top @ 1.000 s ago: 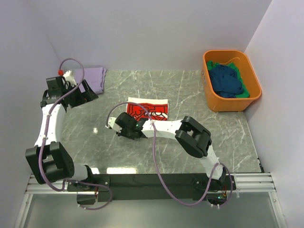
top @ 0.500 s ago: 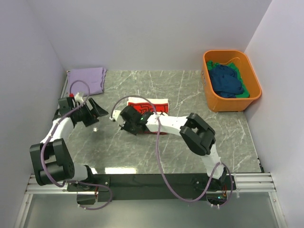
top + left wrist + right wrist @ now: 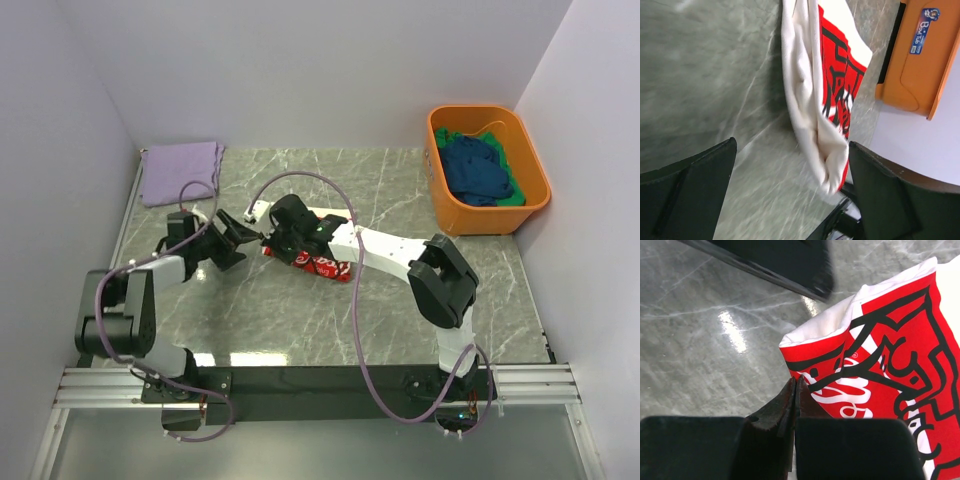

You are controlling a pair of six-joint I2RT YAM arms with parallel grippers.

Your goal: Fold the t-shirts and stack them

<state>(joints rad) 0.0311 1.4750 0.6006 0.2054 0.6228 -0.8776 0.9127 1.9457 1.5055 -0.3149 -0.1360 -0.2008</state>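
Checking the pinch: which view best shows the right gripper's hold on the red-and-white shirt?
Right wrist: close up, the right gripper is shut on the red-and-white shirt. Top external hides the fingertips under the wrist; left wrist shows only the bunched cloth.

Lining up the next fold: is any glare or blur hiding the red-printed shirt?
Top external: a glare strip along the table's near edge, clear of the red-printed shirt. Right wrist: a bright streak on the table beside it, print sharp, left pincer dark and soft. Left wrist: shirt slightly soft but readable.
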